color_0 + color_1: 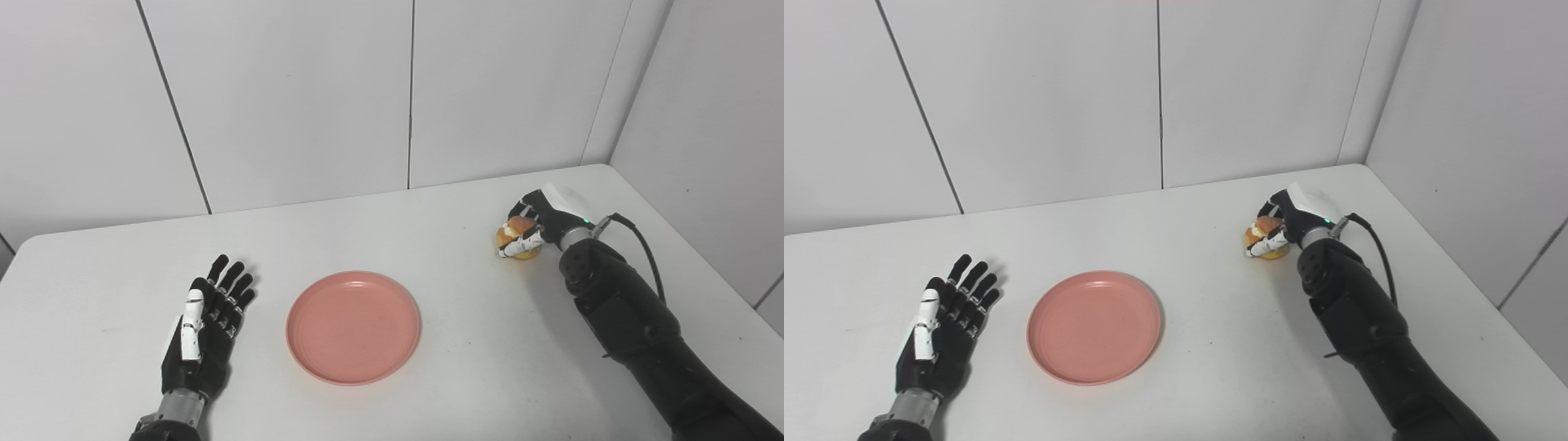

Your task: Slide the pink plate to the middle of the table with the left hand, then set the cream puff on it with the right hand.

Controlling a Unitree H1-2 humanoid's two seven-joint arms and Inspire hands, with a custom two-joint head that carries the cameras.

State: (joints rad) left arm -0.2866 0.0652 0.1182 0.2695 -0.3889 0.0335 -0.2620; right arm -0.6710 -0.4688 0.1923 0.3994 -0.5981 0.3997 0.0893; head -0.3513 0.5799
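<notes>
The round pink plastic plate (353, 327) lies near the middle of the white table (429, 380); the black-and-white left hand (205, 331) lies just left of it, the golden cream puff (519, 239) sits far right and further back, wrapped by the right hand (545, 220)

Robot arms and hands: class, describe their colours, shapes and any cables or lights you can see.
Both hands are black with white thumb covers. The left hand has a silver wrist. The right hand has a white back, a green light, a black cable and a bulky black arm.
</notes>
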